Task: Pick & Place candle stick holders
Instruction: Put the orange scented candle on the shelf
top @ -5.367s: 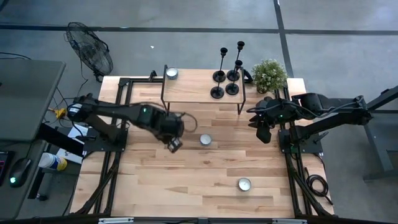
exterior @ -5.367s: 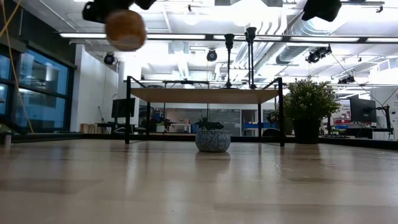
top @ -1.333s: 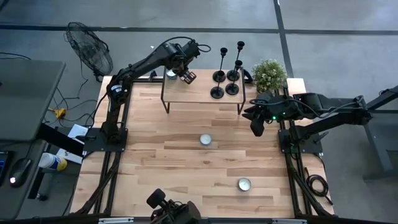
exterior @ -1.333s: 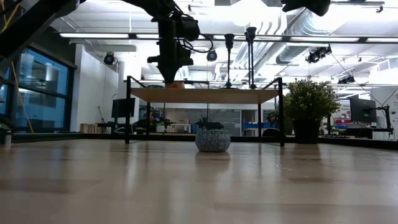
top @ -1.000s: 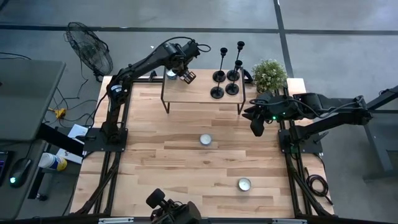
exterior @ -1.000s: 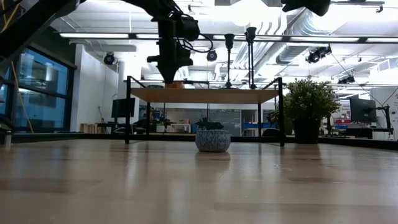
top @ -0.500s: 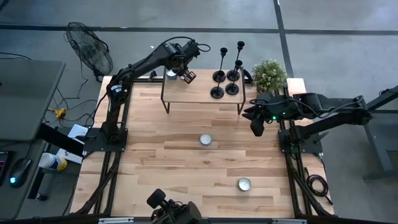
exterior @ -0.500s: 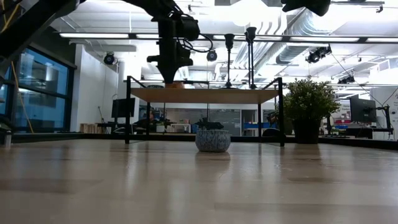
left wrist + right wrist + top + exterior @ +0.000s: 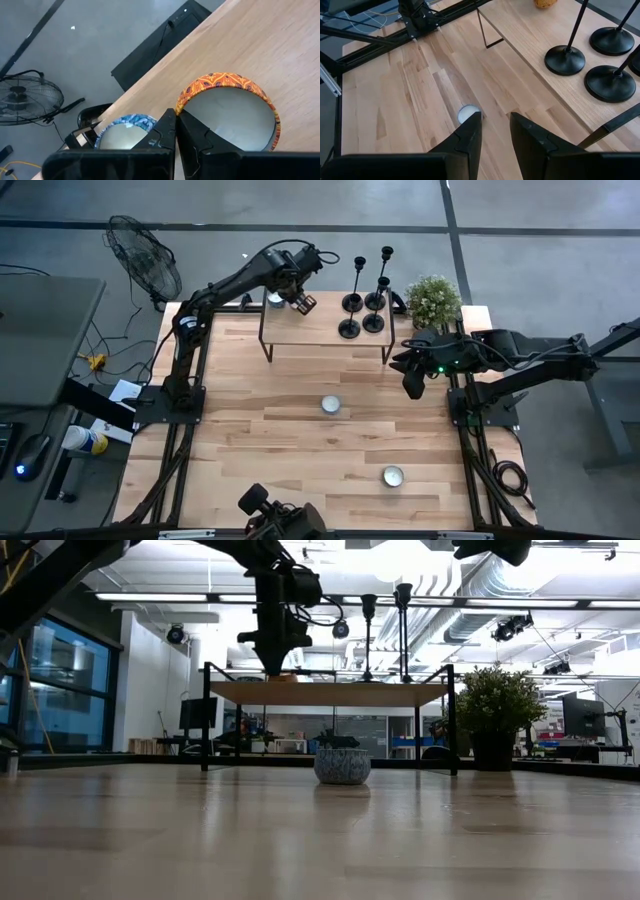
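From where I stood, the left pincer (image 9: 304, 302) was down at the left part of the small raised shelf (image 9: 325, 330), its fingers pressed fully together with the rim of a tealight between them. In its own wrist view this orange-rimmed tealight (image 9: 227, 112) sat on the shelf, held by the fingertips, and a blue-rimmed tealight (image 9: 124, 131) sat just beside, partly hidden behind the fingers. The four candle stick holders (image 9: 362, 300) stood clustered on the right part of that same shelf, well apart from the left pincer, with the potted plant (image 9: 434, 300) near them off the shelf's end.

The right pincer (image 9: 412, 385) hung over the bench (image 9: 250, 430) by the shelf's right leg, fingers narrowly parted and empty, pointing across the bench toward a white tealight (image 9: 466, 114).

The risks looked plain to me. The left fingertips still held the orange tealight's rim, so any sideways pull could drag or flip it off the shelf. The holders were slim, top-heavy and packed base to base, so a reach for one could clip a neighbour's stem and topple several. The right pincer's gap seemed fine for a thin stem, but gripping high would let the disc base swing. The plant and the shelf frame also crowded that arm's approach.
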Controlling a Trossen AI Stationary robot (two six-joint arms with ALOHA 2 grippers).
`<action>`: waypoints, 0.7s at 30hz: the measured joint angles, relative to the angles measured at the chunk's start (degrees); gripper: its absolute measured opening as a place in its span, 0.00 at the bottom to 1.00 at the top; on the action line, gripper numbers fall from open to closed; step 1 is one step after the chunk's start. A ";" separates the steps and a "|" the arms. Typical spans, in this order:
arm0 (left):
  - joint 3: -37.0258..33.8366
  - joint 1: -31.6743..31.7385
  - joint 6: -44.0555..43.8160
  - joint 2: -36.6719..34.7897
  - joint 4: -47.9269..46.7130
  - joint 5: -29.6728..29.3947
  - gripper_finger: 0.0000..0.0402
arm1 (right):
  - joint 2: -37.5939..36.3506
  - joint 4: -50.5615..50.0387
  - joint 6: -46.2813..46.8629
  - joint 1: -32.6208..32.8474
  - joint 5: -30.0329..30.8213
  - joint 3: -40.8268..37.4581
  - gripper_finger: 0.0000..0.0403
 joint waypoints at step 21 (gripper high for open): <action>0.00 0.00 0.43 0.17 0.43 0.33 0.00 | 0.00 -0.02 -0.26 0.00 -0.21 -0.02 0.23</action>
